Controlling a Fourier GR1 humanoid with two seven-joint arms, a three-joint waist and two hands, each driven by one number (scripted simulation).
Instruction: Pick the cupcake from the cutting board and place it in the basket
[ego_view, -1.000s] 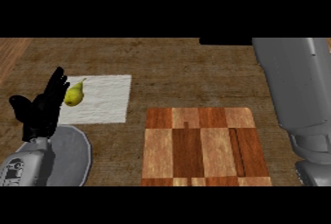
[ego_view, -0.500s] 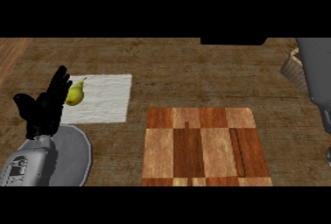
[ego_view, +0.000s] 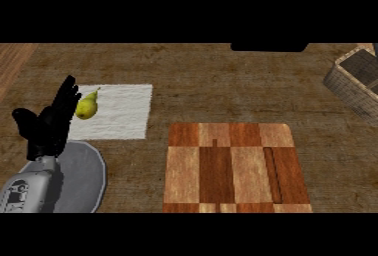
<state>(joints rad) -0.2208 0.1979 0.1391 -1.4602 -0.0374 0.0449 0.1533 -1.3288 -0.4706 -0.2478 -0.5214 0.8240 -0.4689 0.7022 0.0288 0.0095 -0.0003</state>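
The wooden cutting board (ego_view: 235, 167) lies at the lower middle of the head view, and no cupcake shows on it or anywhere else. A woven basket (ego_view: 353, 85) shows partly at the right edge. My left hand (ego_view: 49, 125) rests open at the left, fingers pointing up, beside a yellow pear. My right hand and forearm are out of view.
A yellow pear (ego_view: 87, 106) lies on a white cloth (ego_view: 118, 112) at the upper left. A grey plate (ego_view: 81, 175) sits under my left forearm at the lower left. A dark object (ego_view: 269, 47) sits at the counter's far edge.
My right forearm has swung off to the right and left the view, uncovering the basket at the right edge. The left hand has stayed still.
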